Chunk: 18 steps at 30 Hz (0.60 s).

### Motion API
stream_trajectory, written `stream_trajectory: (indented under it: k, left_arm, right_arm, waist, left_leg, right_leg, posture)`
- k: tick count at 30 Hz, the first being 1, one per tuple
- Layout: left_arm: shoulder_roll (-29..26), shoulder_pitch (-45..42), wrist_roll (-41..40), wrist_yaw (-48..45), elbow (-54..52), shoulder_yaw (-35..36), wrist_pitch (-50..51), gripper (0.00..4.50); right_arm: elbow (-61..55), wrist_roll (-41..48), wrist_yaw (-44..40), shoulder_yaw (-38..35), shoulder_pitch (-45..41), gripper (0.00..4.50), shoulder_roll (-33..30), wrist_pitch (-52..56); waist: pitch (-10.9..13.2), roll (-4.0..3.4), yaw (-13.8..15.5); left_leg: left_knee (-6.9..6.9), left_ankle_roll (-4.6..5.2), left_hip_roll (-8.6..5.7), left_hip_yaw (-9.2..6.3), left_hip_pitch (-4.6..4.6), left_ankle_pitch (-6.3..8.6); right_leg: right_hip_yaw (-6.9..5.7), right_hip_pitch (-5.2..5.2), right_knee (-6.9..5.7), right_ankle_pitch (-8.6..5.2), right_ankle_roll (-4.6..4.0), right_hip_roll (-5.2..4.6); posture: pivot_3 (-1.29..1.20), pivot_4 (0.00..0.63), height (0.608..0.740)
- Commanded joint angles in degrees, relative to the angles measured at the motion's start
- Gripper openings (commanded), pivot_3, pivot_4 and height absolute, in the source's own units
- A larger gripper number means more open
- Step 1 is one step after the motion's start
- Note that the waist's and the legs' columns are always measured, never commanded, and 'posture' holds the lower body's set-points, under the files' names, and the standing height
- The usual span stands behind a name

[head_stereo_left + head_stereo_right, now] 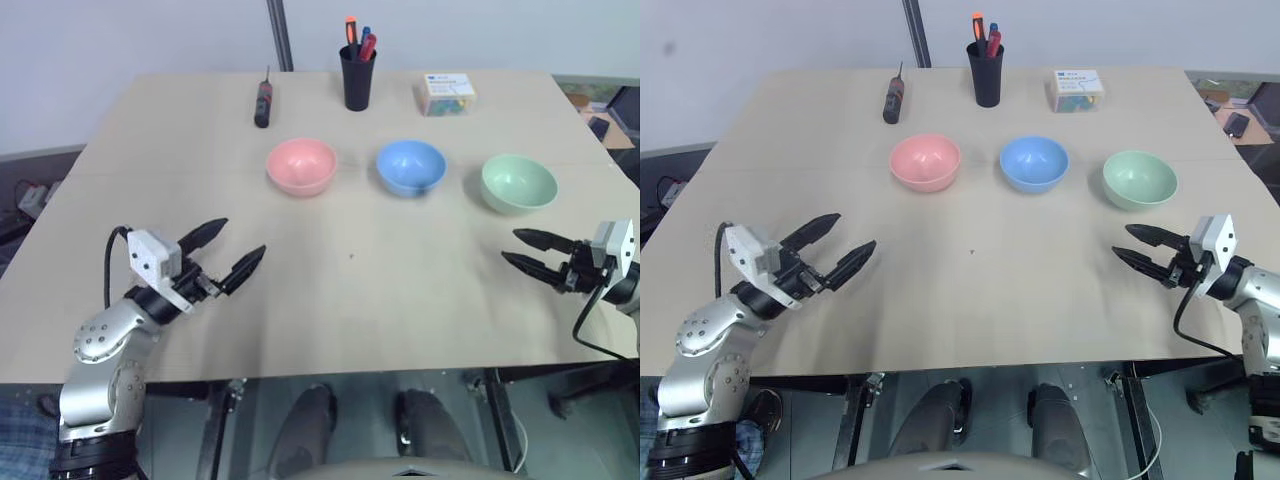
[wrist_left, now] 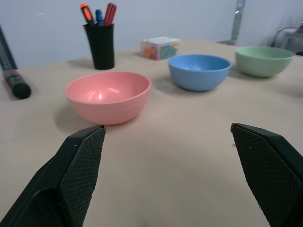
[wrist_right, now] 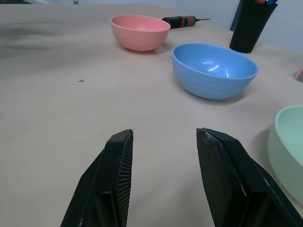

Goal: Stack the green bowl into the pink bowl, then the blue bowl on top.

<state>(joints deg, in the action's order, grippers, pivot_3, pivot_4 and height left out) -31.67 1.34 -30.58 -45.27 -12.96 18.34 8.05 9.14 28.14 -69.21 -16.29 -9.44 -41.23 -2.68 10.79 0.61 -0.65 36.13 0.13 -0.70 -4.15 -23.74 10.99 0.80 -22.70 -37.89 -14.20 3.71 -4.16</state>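
Silver arms, seemingly white-boxed wrists, black pincer (image 1: 231, 247) fingers.

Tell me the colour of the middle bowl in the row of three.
Light sky blue; the blue bowl shows best in the right wrist view.

1. Three bowls are sitting on the table (image 1: 330, 290): the pink bowl (image 1: 301, 166), the blue bowl (image 1: 410, 166) and the green bowl (image 1: 518, 183).
2. One black cup (image 1: 357, 79) is standing behind the blue bowl, holding three pens (image 1: 359, 40).
3. One screwdriver (image 1: 263, 101) is lying behind the pink bowl.
4. One small box (image 1: 447, 94) is sitting behind the blue bowl.

Your left gripper (image 1: 232, 248) sits at the lower left of the head view, fingers spread wide and empty, aimed up and right. Your right gripper (image 1: 527, 250) sits at the right edge, fingers partly parted, empty, aimed left.
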Motion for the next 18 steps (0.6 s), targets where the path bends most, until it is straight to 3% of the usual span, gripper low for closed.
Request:
stream_trajectory:
  k: [1,11,18]
  left_arm:
    - [-1.1,-4.0,1.0,3.0,-1.1,-1.1,3.0,4.5]
    - [-4.5,-21.3,12.8,8.0,6.9,-10.5,8.1,4.5]
    - [-4.2,-36.0,23.2,5.2,23.7,-20.8,4.9,4.5]
  right_arm:
    - [-5.7,2.0,1.9,-1.2,0.9,2.21,0.3,1.6]
    - [-15.9,4.3,7.3,-1.4,2.5,2.21,0.7,7.4]
    - [-23.0,5.8,11.7,-0.9,2.7,2.21,2.2,10.5]
  waist:
    - [0.0,0.0,0.1]
    - [0.0,0.02,0.1]
    - [0.0,0.03,-0.1]
  left_leg:
    - [0.0,0.0,0.0,0.0,-0.01,0.0]
    - [0.01,0.0,-0.07,-0.07,-0.03,0.0]
    - [0.0,0.0,-0.08,-0.08,-0.04,0.0]
  right_leg:
    - [0.0,0.0,0.0,0.0,0.0,0.0]
    - [-0.07,0.01,-0.01,0.01,0.03,0.02]
    - [-0.08,0.0,-0.01,0.01,0.05,0.04]
  posture:
    - [0.0,0.15,0.74]
    - [0.0,0.15,0.74]
    - [0.0,0.15,0.74]
